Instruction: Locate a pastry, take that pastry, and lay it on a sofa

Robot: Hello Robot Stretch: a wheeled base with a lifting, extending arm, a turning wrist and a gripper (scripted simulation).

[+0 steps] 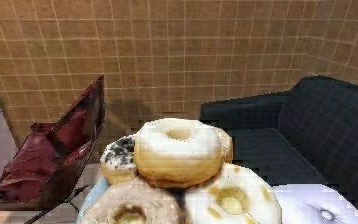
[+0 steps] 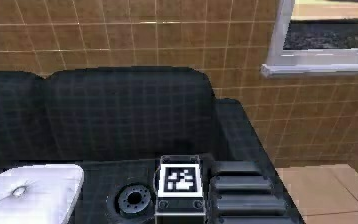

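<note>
Directly ahead, stacked pastries (image 1: 177,150), tool (image 2: 132,200) at sofa (image 2: 127,110) seat, near white cushion (image 2: 32,190)

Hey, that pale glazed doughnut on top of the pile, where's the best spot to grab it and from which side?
Probably from above, gripping the top doughnut across its ring, one finger at the hole and one on the outer edge. It lies nearly flat, hole up, and the other doughnuts crowd in beneath it, so its lower sides are blocked.
</note>
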